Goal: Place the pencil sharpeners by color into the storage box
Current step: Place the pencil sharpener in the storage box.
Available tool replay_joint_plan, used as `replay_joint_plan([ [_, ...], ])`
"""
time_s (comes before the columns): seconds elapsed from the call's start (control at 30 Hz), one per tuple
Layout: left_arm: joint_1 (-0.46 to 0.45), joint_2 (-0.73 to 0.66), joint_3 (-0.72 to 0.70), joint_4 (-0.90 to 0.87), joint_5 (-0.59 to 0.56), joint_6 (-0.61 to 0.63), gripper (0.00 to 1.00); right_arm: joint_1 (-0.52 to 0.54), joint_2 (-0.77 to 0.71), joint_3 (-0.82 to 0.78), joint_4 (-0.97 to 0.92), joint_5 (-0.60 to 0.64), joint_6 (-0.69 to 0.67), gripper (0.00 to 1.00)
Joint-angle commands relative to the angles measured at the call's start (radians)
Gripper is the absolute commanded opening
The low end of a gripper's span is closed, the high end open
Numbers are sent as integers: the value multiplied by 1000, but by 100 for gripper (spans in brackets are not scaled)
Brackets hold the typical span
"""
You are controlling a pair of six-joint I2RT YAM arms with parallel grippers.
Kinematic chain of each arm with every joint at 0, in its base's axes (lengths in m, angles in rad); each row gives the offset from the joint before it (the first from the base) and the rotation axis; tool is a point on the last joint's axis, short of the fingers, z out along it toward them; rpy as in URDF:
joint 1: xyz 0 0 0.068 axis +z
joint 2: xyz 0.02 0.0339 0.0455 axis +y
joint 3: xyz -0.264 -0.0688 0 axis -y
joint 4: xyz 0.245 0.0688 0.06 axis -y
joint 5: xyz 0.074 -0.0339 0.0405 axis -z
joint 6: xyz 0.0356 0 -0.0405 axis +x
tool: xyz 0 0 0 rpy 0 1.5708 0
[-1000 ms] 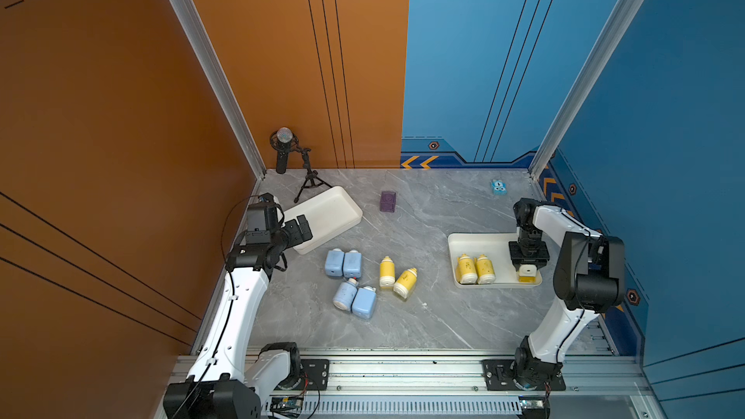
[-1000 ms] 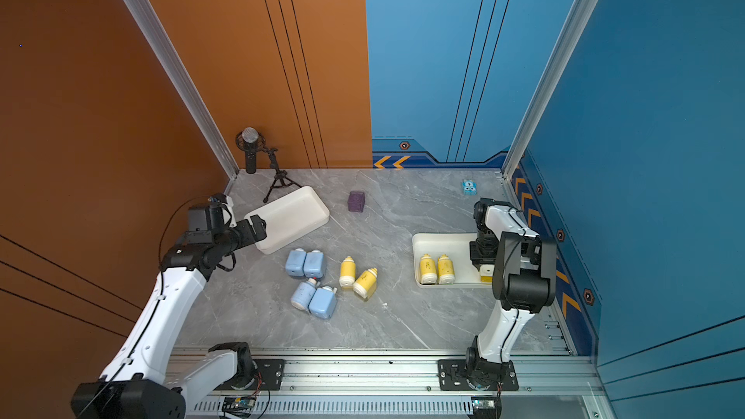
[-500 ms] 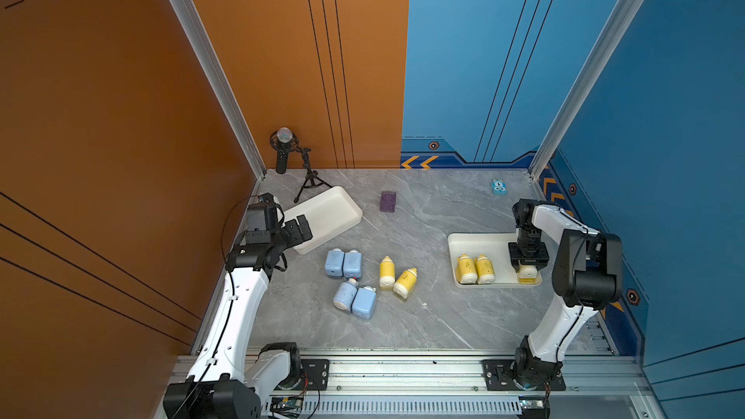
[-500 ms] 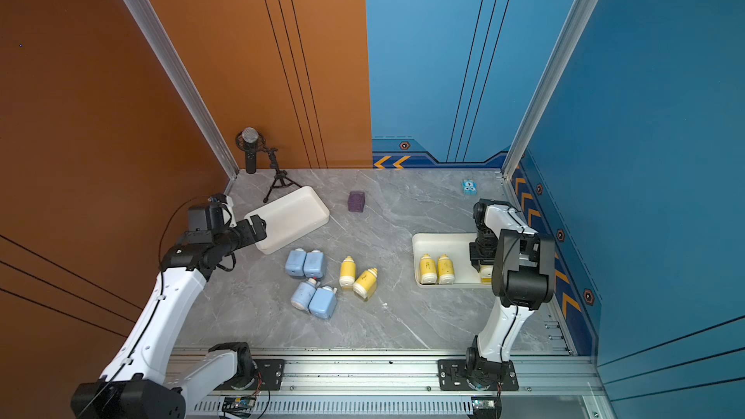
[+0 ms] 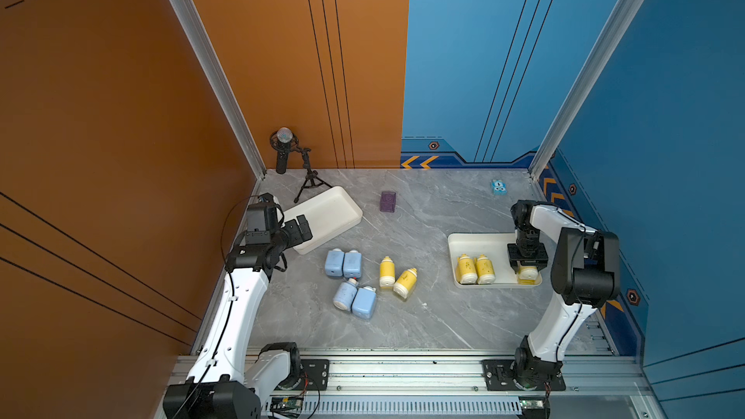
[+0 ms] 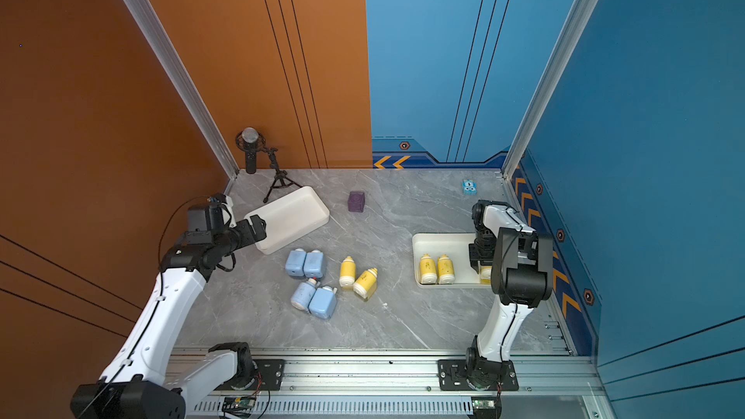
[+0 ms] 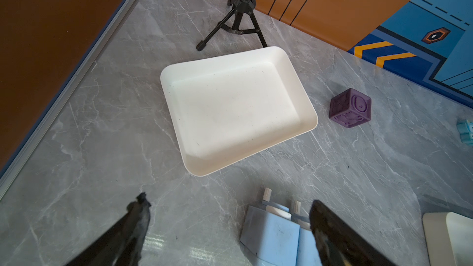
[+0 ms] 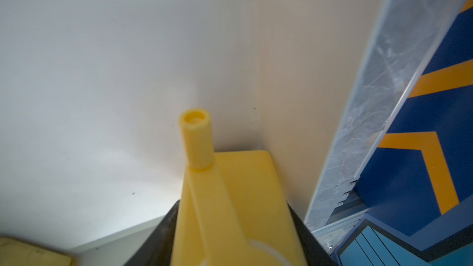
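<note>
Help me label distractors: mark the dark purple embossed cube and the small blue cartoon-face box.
dark purple embossed cube (image 7: pixel 359 103), left wrist view, on its circle-embossed face.
small blue cartoon-face box (image 5: pixel 498 187), a top view, on its face panel.

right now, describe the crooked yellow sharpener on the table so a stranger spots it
On the grey marble table, look between the empty white tray and the loaded tray. Of the two yellow sharpeners loose there, it is the slanted one nearer the loaded tray; its neighbour lies straight.

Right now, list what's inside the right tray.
Two yellow sharpeners lie side by side in the tray; a third sits under the right hand, which covers most of it. Nothing else shows.
</note>
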Motion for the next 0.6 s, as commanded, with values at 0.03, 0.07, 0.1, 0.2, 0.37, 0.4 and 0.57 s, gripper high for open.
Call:
replay_joint_plan([
  [0.03,5,-20,6,-15,-8,12,98,10,-54,41,-48,35,11,59],
  [0.07,5,-21,6,-15,-8,12,98,13,-56,46,-53,40,11,59],
  [0.1,5,-23,5,-15,-9,12,98,17,-58,49,-56,43,11,59],
  [0.2,5,-25,6,-15,-10,12,98,29,-62,56,-63,48,9,58],
  [0.37,5,-29,5,-15,-11,11,98,58,-65,77,-77,75,5,59],
  [0.4,6,-30,4,-16,-12,11,98,65,-64,82,-79,83,4,58],
  [0.57,7,-34,4,-16,-12,12,98,101,-66,95,-93,142,3,58],
])
